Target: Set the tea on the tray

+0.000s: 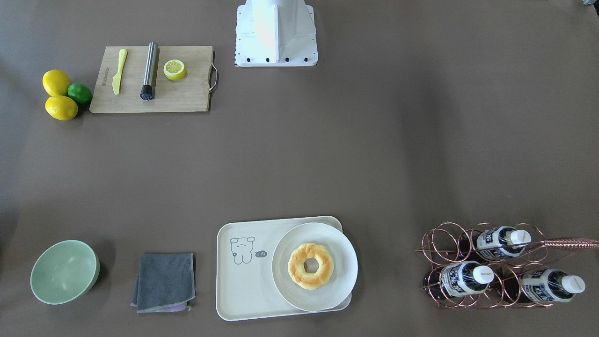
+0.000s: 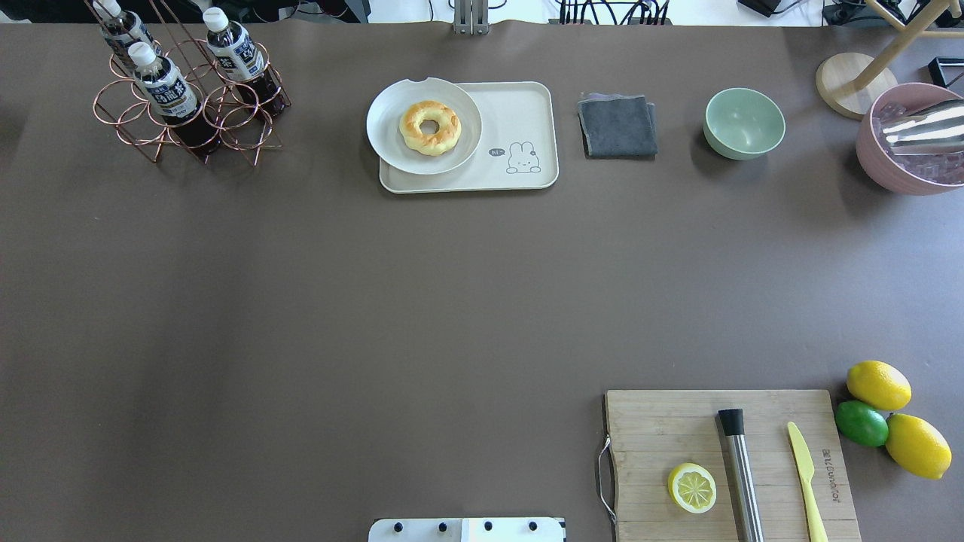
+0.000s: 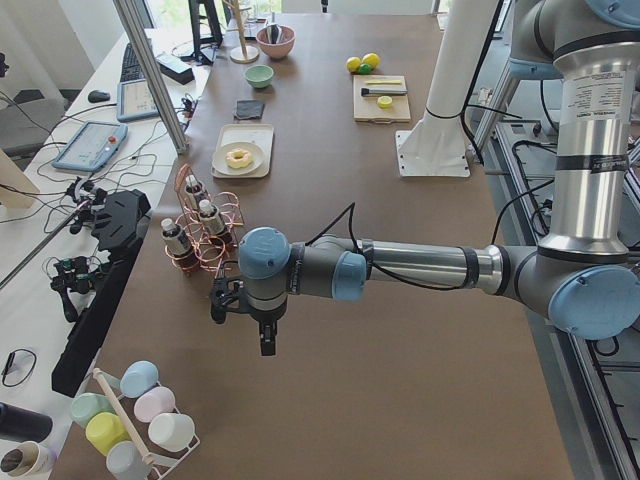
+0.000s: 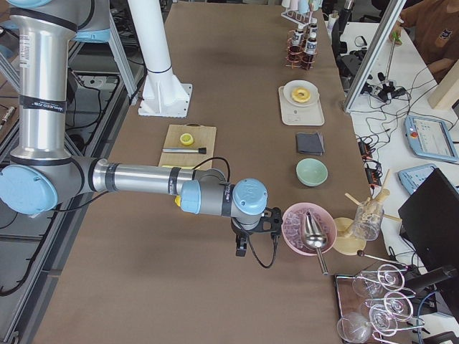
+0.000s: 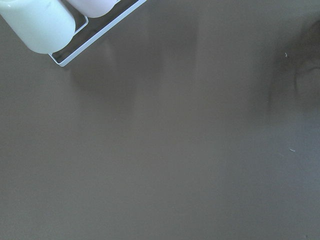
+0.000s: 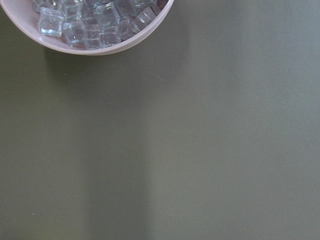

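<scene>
Overhead exterior shows no arm above the table (image 2: 301, 301), so we judge the task is at its very start, with nothing grasped. In the side views the left gripper (image 3: 264, 345) hangs over bare table near the copper rack (image 2: 124, 113). The right gripper (image 4: 241, 251) hangs beside the pink ice bowl (image 2: 877, 173) at the other end. From these views we cannot tell if their fingers are spread or pressed together.

The tray (image 2: 527, 105) lies at the middle of the far edge. A round plate (image 2: 382, 128) with a doughnut (image 2: 444, 139) covers the tray's half toward the rack; the cartoon half is bare. The tea (image 2: 162, 86) sits in the rack, perhaps tilted, with two look-alike bottles, well apart from the tray.

Next, we think the left arm, being nearer, should take one bottle and lift it free of the wire rings. It should then set it on the bare half, clear of the plate. The grey cloth (image 2: 617, 124) and green bowl (image 2: 744, 124) beyond the tray do not block.
</scene>
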### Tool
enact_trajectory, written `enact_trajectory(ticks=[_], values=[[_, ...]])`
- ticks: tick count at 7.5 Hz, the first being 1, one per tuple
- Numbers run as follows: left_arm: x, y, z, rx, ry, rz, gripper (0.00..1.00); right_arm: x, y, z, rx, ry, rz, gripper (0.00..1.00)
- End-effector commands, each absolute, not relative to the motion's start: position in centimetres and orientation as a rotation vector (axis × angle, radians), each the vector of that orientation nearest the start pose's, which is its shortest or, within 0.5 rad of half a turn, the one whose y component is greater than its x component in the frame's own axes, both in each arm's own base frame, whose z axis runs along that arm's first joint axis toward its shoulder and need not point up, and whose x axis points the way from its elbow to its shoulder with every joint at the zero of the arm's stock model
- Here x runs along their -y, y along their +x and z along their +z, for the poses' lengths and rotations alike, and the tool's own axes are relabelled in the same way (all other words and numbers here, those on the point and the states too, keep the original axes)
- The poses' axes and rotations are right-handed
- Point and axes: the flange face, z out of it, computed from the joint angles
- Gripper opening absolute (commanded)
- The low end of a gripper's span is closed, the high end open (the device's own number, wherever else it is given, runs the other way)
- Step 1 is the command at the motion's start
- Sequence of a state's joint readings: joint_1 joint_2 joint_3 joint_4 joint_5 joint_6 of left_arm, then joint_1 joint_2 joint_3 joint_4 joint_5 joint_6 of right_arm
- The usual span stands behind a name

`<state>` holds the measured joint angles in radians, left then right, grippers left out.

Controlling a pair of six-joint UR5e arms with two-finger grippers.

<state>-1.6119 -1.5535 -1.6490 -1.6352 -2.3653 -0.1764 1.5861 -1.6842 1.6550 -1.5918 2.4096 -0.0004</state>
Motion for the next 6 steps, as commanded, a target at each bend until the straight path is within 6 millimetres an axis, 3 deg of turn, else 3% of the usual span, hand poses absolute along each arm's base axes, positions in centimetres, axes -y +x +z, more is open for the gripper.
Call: enact_trajectory(ticks=[1, 6], values=[[48.92, -8.24, 61.76, -0.802, 0.071, -0.153, 0.98, 45.27, 8.17, 65.73, 0.835, -0.013, 0.061, 1.00], [48.88, -8.20, 61.51, -0.809, 0.078, -0.150, 0.98, 45.02, 8.45, 65.84, 0.835, -0.013, 0.070, 1.00]])
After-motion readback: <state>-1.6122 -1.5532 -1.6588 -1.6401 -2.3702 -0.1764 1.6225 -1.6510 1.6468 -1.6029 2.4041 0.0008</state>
